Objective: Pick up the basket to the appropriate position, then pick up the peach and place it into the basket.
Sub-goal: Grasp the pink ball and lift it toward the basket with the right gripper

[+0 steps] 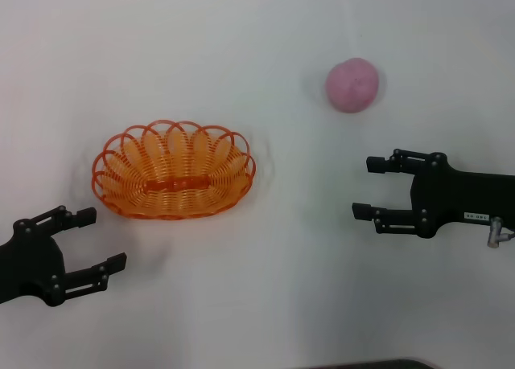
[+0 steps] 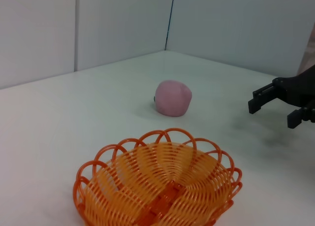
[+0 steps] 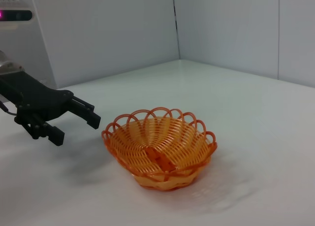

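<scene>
Left gripper (image 1: 103,240) lies nearest in the head view, low at the near left corner of the surface (image 1: 265,248); black linkage body, two fingers pointing inward toward the middle; jaws wide, holding nothing; it hovers just off the near left end of the basket (image 1: 173,170), apart from it, no contact seen. Basket sits upright on the left half of the surface; oval, orange plastic, looped wire-like ribs, scalloped rim, solid strip along the centre of its floor; nothing inside it. Right gripper (image 1: 368,187) is at the right edge of the surface, arm reaching in from the right, fingers level and pointing toward the left; jaws wide, holding nothing; black housing with a small pale label. Peach (image 1: 352,84) rests toward the far right of the surface, beyond the right gripper and apart from it; round, smooth, matte pink-magenta; well apart from the basket, bare surface between them. Nothing stands between either gripper and its nearest object. Surface is plain white, slightly glossy; soft shadows under the basket and both arms. Wrist views show pale wall panels meeting at a corner behind the far edge.
</scene>
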You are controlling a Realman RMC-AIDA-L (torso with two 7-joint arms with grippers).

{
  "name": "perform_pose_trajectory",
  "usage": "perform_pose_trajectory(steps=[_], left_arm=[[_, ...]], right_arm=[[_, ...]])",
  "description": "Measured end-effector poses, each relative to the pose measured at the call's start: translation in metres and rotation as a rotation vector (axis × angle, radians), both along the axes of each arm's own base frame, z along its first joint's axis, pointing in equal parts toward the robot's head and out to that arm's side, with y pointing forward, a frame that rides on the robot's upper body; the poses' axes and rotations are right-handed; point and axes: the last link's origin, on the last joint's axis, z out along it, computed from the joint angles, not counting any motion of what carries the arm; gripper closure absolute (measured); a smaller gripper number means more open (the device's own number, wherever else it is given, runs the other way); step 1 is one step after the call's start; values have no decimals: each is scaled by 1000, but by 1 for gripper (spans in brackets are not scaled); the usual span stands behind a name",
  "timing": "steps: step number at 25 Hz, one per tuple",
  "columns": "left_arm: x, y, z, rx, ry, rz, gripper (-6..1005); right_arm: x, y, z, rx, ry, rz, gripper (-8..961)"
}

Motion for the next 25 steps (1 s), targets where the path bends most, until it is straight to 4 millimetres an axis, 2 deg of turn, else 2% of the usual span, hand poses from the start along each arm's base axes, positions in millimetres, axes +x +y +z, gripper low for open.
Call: perform_pose_trajectory(steps=[17, 25], left_arm=[[-3, -3, -5, 30, 39, -74, 158], [-3, -4, -5, 30, 37, -73, 152]], right_arm=[[1, 0, 0, 6, 1, -8, 133], [-2, 10, 16, -66, 89, -190, 132]])
